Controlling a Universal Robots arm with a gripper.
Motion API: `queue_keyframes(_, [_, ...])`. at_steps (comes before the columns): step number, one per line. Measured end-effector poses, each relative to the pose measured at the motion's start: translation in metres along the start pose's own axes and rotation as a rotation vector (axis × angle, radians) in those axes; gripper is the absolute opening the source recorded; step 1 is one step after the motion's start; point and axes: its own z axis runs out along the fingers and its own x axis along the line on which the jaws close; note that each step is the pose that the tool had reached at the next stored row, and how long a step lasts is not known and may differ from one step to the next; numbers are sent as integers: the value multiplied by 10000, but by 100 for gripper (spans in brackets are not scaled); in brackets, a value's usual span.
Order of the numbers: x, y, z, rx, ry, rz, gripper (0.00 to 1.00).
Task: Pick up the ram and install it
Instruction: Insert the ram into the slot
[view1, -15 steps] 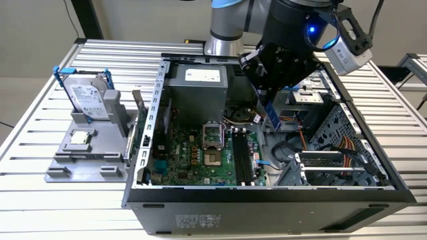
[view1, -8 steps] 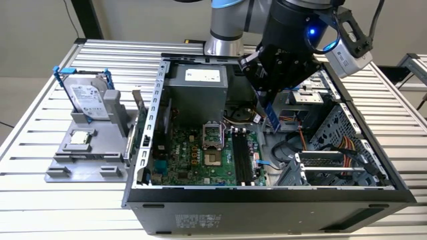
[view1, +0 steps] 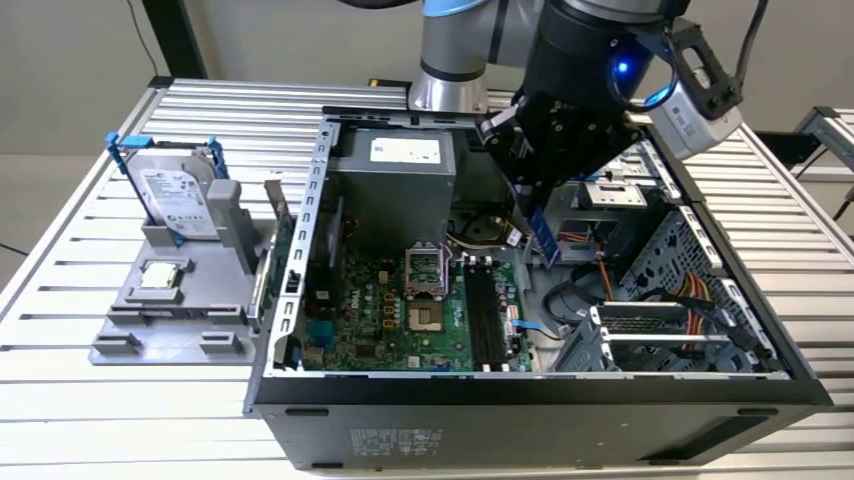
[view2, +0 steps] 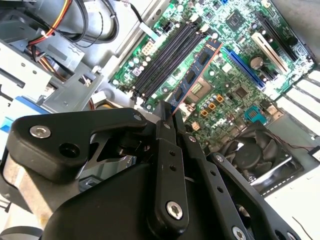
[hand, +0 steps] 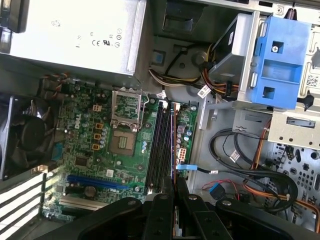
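My gripper (view1: 537, 215) hangs inside the open computer case (view1: 534, 385), shut on the ram (view1: 542, 238), a thin blue-green stick with dark chips. In the second wrist view the ram (view2: 196, 72) juts from the gripper (view2: 168, 114) and is held above the green motherboard (view2: 235, 75), beside the long black memory slots (view2: 165, 57) and apart from them. In the first wrist view the ram (hand: 172, 142) appears edge-on over the slots (hand: 159, 145), running out from the gripper (hand: 175, 184). In the exterior view the slots (view1: 483, 315) lie below and in front of the gripper.
On a grey fixture (view1: 167, 320) at the exterior view's left stand a silver hard drive in a blue frame (view1: 174, 195) and a small square CPU chip (view1: 160, 275). Inside the case are a power supply (view1: 394, 190), a fan (view2: 255, 150), a blue drive caddy (hand: 282, 55) and loose cables (hand: 240, 165).
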Motion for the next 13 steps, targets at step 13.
queue_keyframes(13, [-1, 0, 38, -1, -1, 0, 0])
